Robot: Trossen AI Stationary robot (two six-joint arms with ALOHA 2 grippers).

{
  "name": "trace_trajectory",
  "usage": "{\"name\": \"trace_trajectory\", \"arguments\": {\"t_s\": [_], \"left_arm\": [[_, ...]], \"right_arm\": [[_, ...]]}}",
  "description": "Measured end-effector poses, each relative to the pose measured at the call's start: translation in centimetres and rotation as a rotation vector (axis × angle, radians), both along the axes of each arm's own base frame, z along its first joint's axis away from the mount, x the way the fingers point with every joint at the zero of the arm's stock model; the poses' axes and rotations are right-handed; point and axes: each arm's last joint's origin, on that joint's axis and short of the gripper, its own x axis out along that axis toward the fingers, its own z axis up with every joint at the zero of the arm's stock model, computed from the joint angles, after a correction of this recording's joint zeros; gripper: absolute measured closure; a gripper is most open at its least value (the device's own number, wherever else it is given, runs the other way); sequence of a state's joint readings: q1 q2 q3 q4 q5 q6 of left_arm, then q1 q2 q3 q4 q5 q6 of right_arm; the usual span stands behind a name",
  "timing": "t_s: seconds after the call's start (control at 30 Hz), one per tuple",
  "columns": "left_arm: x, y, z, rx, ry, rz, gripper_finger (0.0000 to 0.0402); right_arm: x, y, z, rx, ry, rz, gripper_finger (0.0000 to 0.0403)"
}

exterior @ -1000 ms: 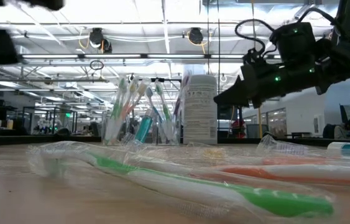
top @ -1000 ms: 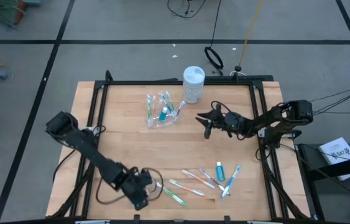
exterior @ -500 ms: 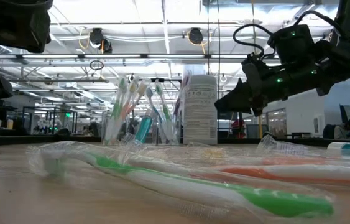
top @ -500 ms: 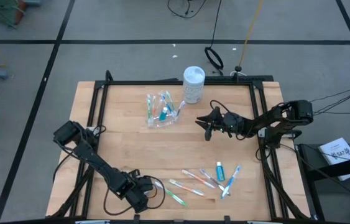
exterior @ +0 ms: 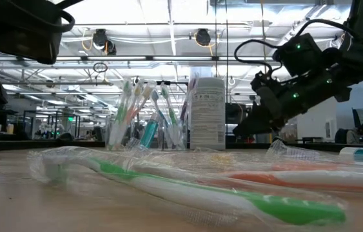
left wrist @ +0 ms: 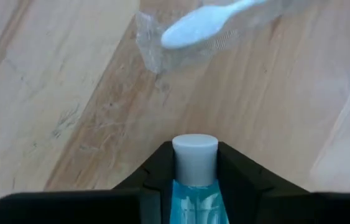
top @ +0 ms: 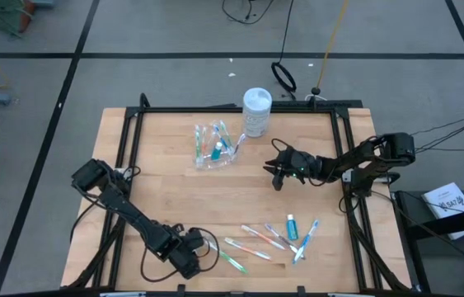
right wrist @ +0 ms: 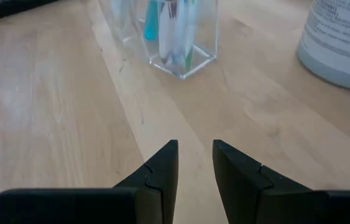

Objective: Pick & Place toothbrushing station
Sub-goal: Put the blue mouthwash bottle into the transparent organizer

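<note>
Pinching teal toothpaste tube (left wrist: 194,186), left pincer (left wrist: 194,163); cap fwd, lengthwise btwn fingers.

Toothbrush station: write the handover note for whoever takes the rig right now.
Left gripper: at the table's front left, shut on a teal toothpaste tube with a white cap, just beside a wrapped toothbrush.
Right gripper: open and empty, over the table's right middle, facing the clear cup.
Clear cup: back centre beside the white canister, already holding several brushes and a tube.
Done: part of the set is in the cup.
Left: the held tube, plus the loose toothbrushes and another tube at the front of the table.
</note>
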State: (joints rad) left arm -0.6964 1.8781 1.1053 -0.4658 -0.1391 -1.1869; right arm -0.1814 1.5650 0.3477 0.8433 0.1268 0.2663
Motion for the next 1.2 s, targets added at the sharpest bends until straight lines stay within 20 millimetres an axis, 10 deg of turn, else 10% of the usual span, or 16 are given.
{"name": "trace_trajectory", "arguments": {"t_s": [0.3, 0.57, 0.93, 1.2], "left_arm": [[0.7, 2.4, 5.6, 0.34, -0.453, 0.17, 0.0307], [4.0, 9.2, 10.1, 0.947, -0.772, 0.612, 0.0308], [9.0, 23.6, 7.9, 1.033, -0.471, 0.691, 0.0309], [9.7, 25.9, 5.0, 1.025, -0.414, 0.759, 0.0309]], "right_arm": [[0.3, 0.1, 0.5, -0.029, -0.054, 0.012, 0.0312], [0.3, 0.1, 0.6, -0.015, -0.061, 0.006, 0.0312], [0.3, 1.0, 0.4, 0.029, -0.05, 0.027, 0.0312], [0.5, 2.5, 0.3, 0.021, -0.039, 0.095, 0.0312]]}}
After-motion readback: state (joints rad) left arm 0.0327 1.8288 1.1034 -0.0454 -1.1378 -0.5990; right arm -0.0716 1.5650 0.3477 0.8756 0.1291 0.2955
